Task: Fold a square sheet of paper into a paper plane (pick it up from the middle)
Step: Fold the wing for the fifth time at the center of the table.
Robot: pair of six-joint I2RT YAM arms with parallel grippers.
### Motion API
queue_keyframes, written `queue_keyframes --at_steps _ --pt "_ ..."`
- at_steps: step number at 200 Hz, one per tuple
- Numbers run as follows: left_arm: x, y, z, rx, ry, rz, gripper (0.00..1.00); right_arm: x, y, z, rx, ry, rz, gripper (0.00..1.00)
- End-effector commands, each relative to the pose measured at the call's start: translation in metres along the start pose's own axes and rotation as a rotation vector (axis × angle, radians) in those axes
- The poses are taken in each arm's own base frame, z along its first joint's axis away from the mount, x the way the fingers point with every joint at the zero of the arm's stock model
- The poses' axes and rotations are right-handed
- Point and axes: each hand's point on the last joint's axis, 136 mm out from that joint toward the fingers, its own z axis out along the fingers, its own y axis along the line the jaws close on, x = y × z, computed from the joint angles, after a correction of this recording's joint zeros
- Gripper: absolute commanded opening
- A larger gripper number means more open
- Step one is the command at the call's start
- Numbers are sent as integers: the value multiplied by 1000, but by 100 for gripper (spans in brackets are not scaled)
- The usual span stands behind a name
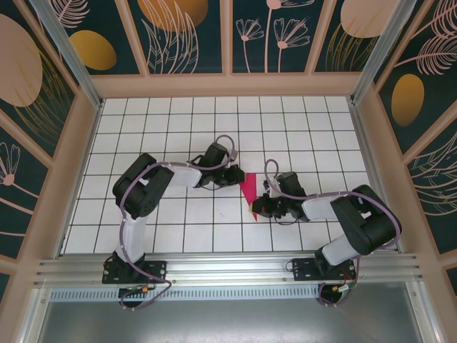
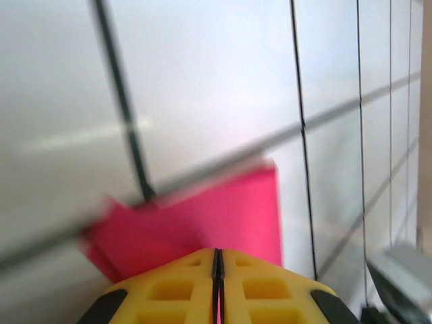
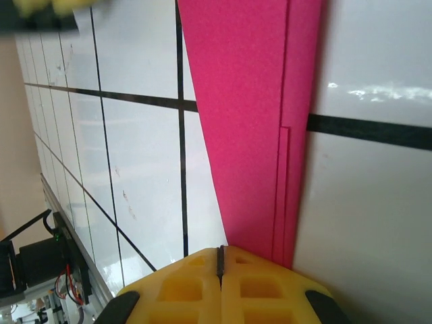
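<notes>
**Top view**
- Hard to make out: both grippers are small and dark here, so their jaws cannot be read. The left gripper [image 1: 235,174] sits at the upper left corner of the paper and the right gripper [image 1: 257,207] at its lower tip, each hiding a bit of it.
- Paper: the paper [image 1: 248,189] is magenta, a narrow wedge tapering down-frame. It lies flat just right of centre, between the two grippers.
- Surface: white tiled table [image 1: 178,128] with dark grid lines. A metal rail [image 1: 228,268] runs along the bottom and carries both arm bases.
- Room: dark teal wall panels [image 1: 189,32] with leaf and flower prints, framed in pale wood, on three sides.

**Left wrist view**
- Hard to make out: the whole frame is blurred and the paper's edges are smeared. A grey object [image 2: 405,277] at lower right is cut off and cannot be identified.
- Gripper: the yellow fingers [image 2: 263,290] stand almost together, with only a hairline dark seam between them. The paper runs in under the tips; I cannot tell whether it is pinched or only touched.
- Paper: lower centre, lying on a grid line.

**Right wrist view**
- Hard to make out: a yellow blur [image 3: 40,7] at upper left is cut off by the frame edge. Black hardware with wires [image 3: 34,270] at lower left is partly out of frame.
- Gripper: the yellow fingers [image 3: 182,290] are pressed together, seam closed, with their tips at the narrow end of the paper. Whether it is gripped or merely pressed is unclear.
- Paper: it fills the upper centre, widening up-frame. A folded layer shows as a stepped line near its right edge.
- Surface: glossy white tiles with black lines.
</notes>
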Motion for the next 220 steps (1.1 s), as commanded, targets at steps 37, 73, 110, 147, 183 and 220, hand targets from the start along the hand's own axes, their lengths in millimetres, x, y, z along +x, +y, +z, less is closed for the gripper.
queue_keyframes --at_steps 37,73,110,147,183,220 --pt "-53 57 -8 -173 -97 -13 13 52 -46 -8 157 154 127 0" --pt "-90 8 -40 -99 -178 38 22 18 -8 -11 68 83 66 2" --pt "-78 -15 -77 -48 -222 25 30 -31 47 -43 0 -131 -53 19" --pt "-39 -11 -97 -61 -211 -16 40 -57 -4 -72 192 -323 77 31" --pt "2 -12 -94 -85 -165 -24 45 -56 -3 -54 114 -267 103 32" --pt "21 -23 -78 -77 -122 -15 46 -54 -3 -41 97 -215 87 32"
